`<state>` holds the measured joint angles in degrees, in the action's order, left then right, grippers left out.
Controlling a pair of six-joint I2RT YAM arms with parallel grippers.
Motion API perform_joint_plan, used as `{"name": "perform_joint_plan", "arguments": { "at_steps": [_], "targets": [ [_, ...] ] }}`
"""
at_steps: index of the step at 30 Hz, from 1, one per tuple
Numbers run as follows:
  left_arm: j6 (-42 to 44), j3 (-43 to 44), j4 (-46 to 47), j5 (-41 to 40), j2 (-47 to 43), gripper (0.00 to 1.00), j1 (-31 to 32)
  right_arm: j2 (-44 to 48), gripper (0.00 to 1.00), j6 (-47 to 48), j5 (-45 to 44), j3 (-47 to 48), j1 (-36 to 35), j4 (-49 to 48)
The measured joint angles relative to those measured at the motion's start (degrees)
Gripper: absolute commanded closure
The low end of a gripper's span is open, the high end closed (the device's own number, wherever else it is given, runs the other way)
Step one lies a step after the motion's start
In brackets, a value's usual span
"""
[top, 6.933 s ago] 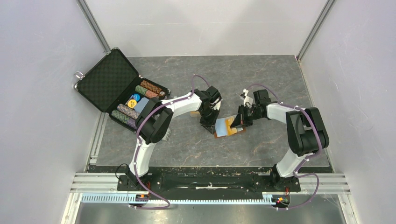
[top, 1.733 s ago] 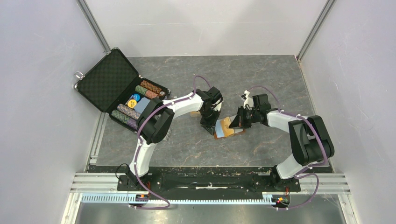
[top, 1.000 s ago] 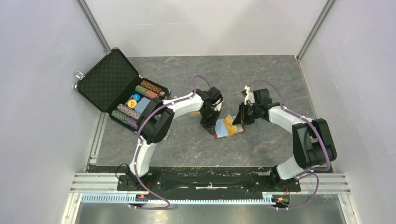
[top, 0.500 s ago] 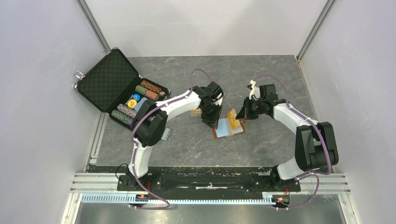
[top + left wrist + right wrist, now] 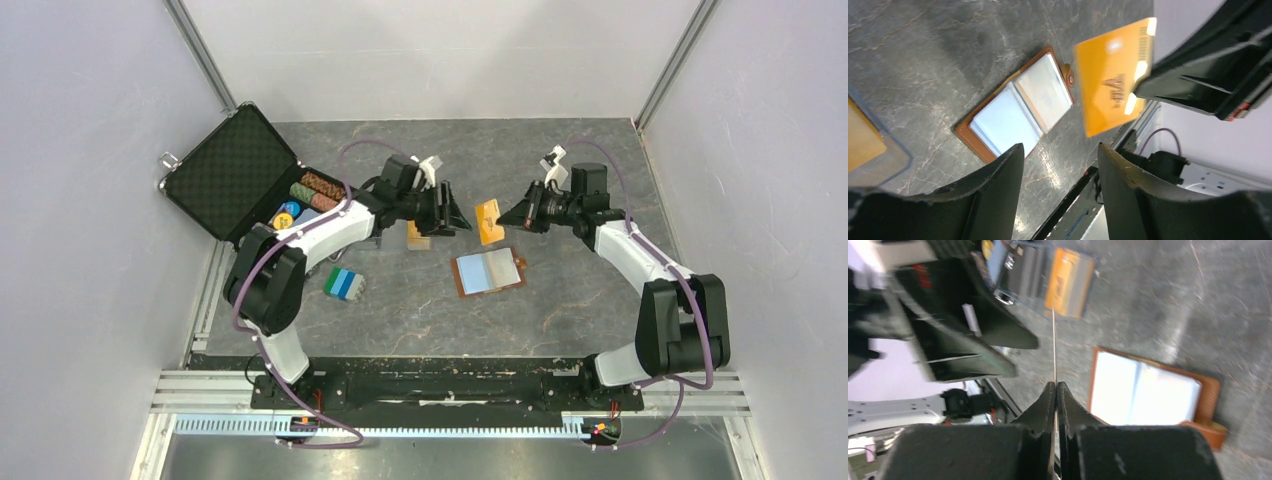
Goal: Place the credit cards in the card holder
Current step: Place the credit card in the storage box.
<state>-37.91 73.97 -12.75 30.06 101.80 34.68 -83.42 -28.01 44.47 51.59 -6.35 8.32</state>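
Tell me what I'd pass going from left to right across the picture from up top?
black briefcase → orange card lying flat → left gripper → held orange card → right gripper. The brown wallet spans several of these, so it is left out.

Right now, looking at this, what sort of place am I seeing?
Probably a robot test booth: plain white walls enclose a grey table, and the left arm and right arm are bolted to a metal rail at its edge.

Top external: high, far, looking down. Wrist cameras: close, oblique. All three share card holder.
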Motion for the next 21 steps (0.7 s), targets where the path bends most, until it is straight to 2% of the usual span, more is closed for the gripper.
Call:
{"name": "perform_joint_plan", "arguments": {
  "at_steps": [7, 15, 21],
  "targets": [
    [-13.4, -11.1, 20.6, 5.9, -0.5, 0.40, -4.7, 0.6, 1.00, -13.1, 4.7, -1.1, 0.1, -15.6],
    [-21.7, -13.9, 36.1, 9.9, -0.5, 0.51, -5.0, 0.6, 1.00, -21.7, 6.2, -2.9, 0.1, -25.4],
    [-26.5, -15.6, 45.0, 12.3, -0.4, 0.52, -5.1, 0.6, 1.00, -24.7, 6.1, -2.9, 0.2, -29.7]
  ]
}}
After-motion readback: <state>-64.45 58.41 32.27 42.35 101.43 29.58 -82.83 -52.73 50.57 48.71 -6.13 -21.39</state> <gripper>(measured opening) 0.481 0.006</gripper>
